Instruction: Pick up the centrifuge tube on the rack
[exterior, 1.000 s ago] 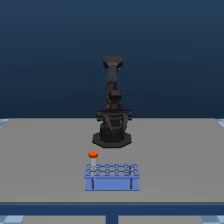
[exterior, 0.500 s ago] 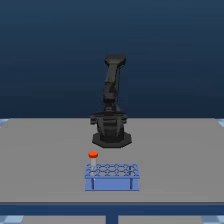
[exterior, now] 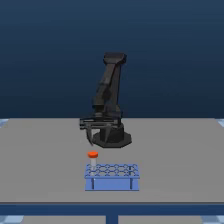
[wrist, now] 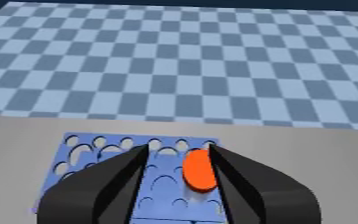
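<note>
Exterior view: the gripper (exterior: 96, 135) hangs above and behind the rack (exterior: 111, 177), well clear of it, jaws apart. The tube (exterior: 93, 157) stands in the rack's far corner on the exterior view's left, orange cap poking up.

Wrist view: the cap (wrist: 199, 170) shows between the two spread fingers (wrist: 113, 177), over the rack (wrist: 95, 155). So this looks like the approach step. Next it needs a move forward and down over the cap, then a squeeze.

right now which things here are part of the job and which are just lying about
Job: tube, standing in the rack at its corner on the exterior view's left; gripper, open above it.
Lying about: nothing; only the bare table and checkered floor.
</note>
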`<action>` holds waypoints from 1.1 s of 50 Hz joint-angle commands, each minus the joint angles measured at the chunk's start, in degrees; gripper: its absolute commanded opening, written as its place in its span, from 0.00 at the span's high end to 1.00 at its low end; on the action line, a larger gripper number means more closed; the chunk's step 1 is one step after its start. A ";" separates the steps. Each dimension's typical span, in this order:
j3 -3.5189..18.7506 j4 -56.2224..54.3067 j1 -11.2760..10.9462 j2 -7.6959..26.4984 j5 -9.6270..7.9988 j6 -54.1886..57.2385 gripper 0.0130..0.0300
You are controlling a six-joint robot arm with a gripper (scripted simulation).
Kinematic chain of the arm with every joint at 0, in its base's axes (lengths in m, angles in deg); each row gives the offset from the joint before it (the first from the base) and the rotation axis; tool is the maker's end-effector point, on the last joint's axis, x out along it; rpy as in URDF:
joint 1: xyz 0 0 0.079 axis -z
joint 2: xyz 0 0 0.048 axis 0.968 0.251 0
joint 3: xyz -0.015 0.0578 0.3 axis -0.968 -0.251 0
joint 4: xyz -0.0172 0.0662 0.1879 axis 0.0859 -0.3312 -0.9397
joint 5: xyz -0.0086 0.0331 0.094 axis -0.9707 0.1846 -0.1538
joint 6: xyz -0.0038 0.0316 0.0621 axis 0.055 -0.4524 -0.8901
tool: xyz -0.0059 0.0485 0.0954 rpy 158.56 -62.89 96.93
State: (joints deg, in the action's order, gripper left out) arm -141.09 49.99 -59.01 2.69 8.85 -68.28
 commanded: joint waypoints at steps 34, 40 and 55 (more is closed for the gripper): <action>2.94 0.49 2.43 4.37 0.11 -0.39 0.00; 2.58 -1.13 2.35 4.44 0.23 1.28 0.00; 1.91 -6.84 2.41 5.66 0.78 7.26 0.00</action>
State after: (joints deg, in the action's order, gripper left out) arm -139.06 44.03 -56.59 8.23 9.41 -62.43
